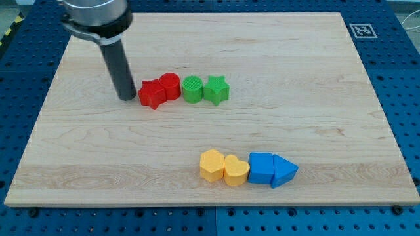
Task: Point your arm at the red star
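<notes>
The red star [151, 94] lies on the wooden board [85, 144] in the upper left part of the view. A red cylinder [170, 86] touches its right side. My tip [127, 98] rests on the board just left of the red star, close to it or touching it. The dark rod rises from there toward the view's top left.
A green cylinder [192, 89] and a green star [216, 90] sit right of the red pair. Near the view's bottom stand a yellow hexagon [212, 164], a yellow heart [235, 170], a blue cube-like block [261, 168] and a blue triangle [283, 172].
</notes>
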Available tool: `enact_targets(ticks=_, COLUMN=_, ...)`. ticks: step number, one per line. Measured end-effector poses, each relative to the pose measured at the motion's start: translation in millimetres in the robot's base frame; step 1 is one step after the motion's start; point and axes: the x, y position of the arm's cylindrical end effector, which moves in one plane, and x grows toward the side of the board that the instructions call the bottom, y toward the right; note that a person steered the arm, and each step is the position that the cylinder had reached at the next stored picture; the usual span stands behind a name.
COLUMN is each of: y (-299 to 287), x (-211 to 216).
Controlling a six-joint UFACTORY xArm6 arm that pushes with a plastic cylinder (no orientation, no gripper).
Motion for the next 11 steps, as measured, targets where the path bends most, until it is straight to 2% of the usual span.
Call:
enact_targets(ticks=1, y=-17.8, x=-13.3)
enact_targets(ticks=5, y=-16.9, x=-48.9)
enact_targets(ticks=9, y=28.2, x=-49.0)
enact_targets(ticks=11, y=58.9, x=-34.5)
